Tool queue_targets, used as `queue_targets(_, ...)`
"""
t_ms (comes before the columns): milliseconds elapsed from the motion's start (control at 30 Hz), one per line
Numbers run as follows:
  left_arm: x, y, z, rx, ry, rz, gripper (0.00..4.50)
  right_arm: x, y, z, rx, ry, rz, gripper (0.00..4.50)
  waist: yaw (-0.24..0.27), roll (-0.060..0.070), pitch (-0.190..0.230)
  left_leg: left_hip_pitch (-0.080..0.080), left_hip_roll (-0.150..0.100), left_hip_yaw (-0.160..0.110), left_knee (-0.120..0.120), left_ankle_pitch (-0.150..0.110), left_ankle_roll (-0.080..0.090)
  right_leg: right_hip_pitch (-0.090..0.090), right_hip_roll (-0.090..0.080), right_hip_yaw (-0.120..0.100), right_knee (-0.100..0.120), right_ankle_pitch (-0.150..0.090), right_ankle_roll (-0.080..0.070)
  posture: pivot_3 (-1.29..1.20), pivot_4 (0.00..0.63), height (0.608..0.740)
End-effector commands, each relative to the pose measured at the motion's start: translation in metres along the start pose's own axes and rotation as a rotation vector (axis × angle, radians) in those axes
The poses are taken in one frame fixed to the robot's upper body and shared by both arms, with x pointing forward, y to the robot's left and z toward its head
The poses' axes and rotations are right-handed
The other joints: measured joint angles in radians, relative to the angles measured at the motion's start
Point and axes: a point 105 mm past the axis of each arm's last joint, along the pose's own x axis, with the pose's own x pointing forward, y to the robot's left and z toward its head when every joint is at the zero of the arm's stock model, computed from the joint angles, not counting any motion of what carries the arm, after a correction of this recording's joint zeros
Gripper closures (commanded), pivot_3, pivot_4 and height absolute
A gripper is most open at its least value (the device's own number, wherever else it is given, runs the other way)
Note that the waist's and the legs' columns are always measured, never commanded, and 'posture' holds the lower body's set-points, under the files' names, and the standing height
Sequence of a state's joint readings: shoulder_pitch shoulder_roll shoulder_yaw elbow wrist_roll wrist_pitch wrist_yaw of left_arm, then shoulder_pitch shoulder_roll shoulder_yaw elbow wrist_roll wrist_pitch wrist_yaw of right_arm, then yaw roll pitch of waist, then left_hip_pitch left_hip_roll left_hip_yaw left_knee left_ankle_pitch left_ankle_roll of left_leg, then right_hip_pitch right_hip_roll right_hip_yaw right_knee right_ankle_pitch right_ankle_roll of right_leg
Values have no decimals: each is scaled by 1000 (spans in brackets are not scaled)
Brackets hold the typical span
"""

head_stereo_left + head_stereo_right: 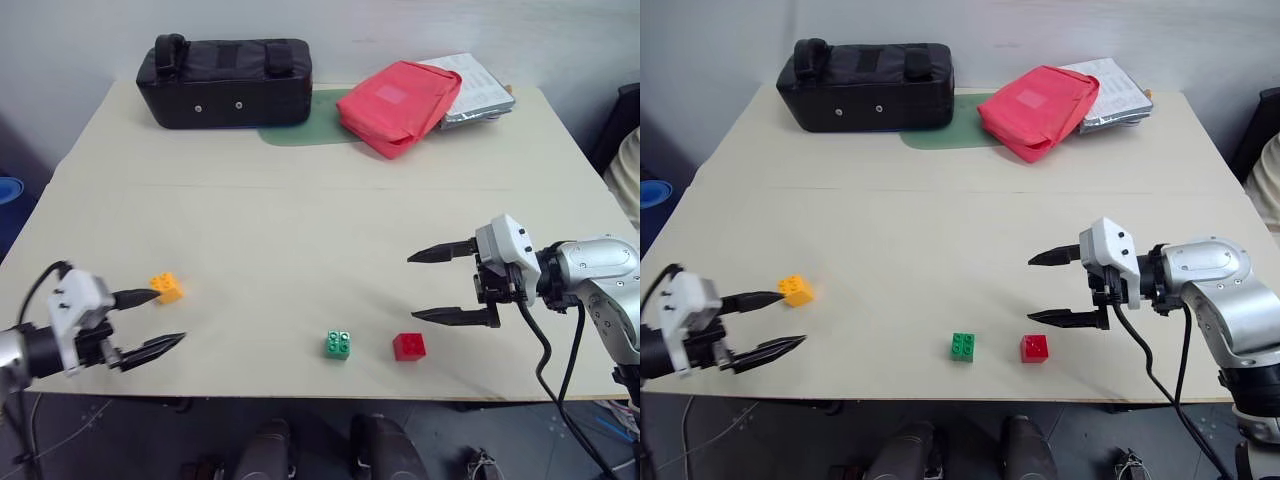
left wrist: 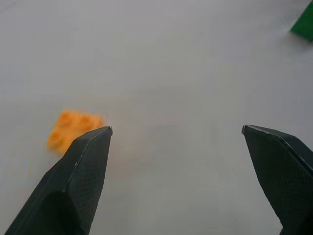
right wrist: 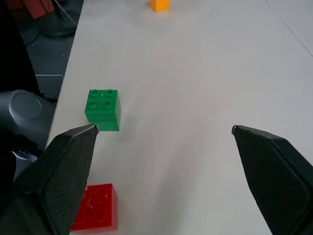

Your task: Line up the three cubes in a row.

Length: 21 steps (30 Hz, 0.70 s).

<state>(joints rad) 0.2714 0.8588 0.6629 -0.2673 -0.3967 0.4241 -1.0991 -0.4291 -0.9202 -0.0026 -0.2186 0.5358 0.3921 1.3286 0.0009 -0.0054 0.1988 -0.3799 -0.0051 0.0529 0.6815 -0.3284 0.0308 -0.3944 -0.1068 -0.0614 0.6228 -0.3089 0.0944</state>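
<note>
Three studded cubes rest on the beige table [image 1: 300,220]. The yellow-orange cube [image 1: 166,288] lies at the left, the green cube [image 1: 338,345] and the red cube [image 1: 408,346] stand side by side near the front edge. My left gripper [image 1: 170,318] is open with nothing in it, its upper fingertip just short of the yellow-orange cube [image 2: 73,128]. Right of and slightly behind the red cube, my right gripper [image 1: 415,286] hangs open and empty, pointing left. The right wrist view has the green cube [image 3: 103,108] and red cube [image 3: 96,207] beside one finger.
Along the table's back edge lie a black case [image 1: 225,82], a large red pouch [image 1: 398,105] on a green mat [image 1: 305,125], and a silvery packet [image 1: 475,88]. The front edge runs close in front of the green and red cubes.
</note>
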Motion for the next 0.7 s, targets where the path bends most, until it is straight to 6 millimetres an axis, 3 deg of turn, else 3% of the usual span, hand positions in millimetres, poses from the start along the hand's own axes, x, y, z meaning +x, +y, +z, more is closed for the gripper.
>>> queue_targets(33, -18, 19, -1, 50, 23, 76, 16, -1, -2, 6, -30, -12, 3, 0, 1, 0, 0, 0, 0, 0, 0, -1, 0, 0, -1, 0, 0, 0, 0, 0, 150, 740)
queue_targets(233, -17, 43, 2, 90, 51, 66, 16, -3, -1, 12, -30, -29, -20, 0, -6, 0, 0, 0, -1, -1, -2, -1, -1, 0, -1, -1, 0, 0, -1, 0, 150, 740)
queue_targets(400, 10, 64, 9, 115, 71, 17, 16, -4, 3, 11, -32, -22, -65, 0, -6, 1, 0, 0, -1, 0, -3, -1, -1, -1, -1, -2, 0, -1, -1, 0, 150, 740)
queue_targets(700, 49, 76, 4, 116, 126, -109, 16, -11, 14, 10, -10, -13, -134, 0, -7, 0, 0, -1, 0, 5, -2, -1, 0, -3, -1, -6, 5, 0, -1, 0, 150, 740)
